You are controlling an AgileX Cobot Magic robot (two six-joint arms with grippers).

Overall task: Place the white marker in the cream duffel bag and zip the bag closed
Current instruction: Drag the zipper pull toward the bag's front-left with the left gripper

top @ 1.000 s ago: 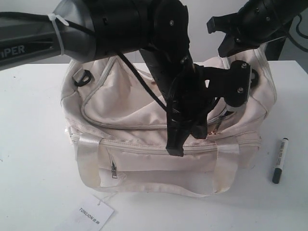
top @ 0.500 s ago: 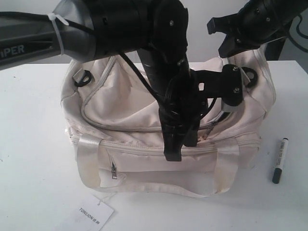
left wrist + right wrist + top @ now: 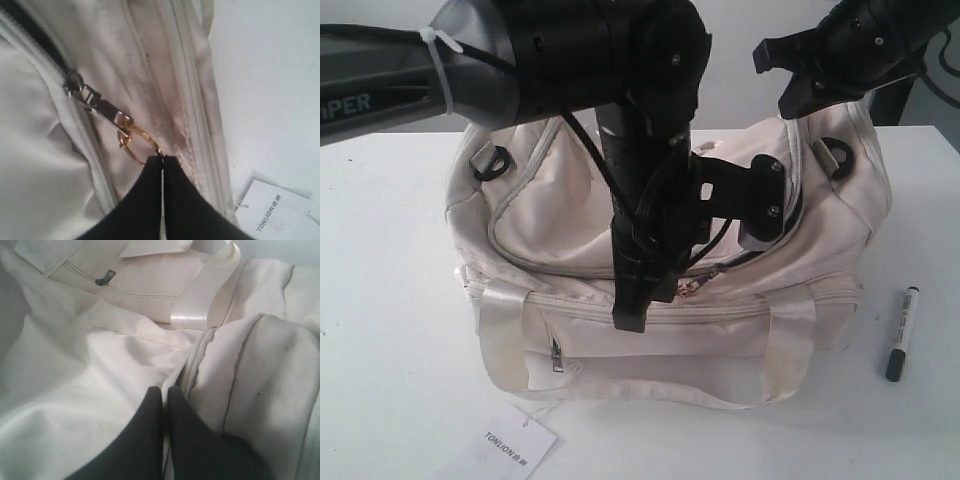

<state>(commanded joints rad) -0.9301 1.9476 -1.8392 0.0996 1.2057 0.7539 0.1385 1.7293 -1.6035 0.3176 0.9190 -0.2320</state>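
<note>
- White marker (image 3: pixel 901 333) lies on the bench (image 3: pixel 390 250) to the right of the cream duffel bag (image 3: pixel 550 215), apart from it and outside it, with its dark cap toward the front edge.
- The bag sits in the middle of the bench, front pocket zip (image 3: pixel 557 352) and satin handle strap (image 3: pixel 505 335) facing the exterior camera. A white paper tag (image 3: pixel 510 445) lies on the bench in front of it.
- The left claw (image 3: pixel 162 159) reaches down over the front of the bag. Its fingers are pressed together on the gold chain pull (image 3: pixel 131 142), which links to the zipper slider (image 3: pixel 75 87) of the curved top zipper.
- Beyond the slider a dark gap shows between the zipper's edges, so the top is open there.
- The right claw (image 3: pixel 164 390) is at the bag's upper right end, fingers closed against each other with their tips on the cream cloth beside the zipper. Whether any cloth is caught between them cannot be told.
</note>
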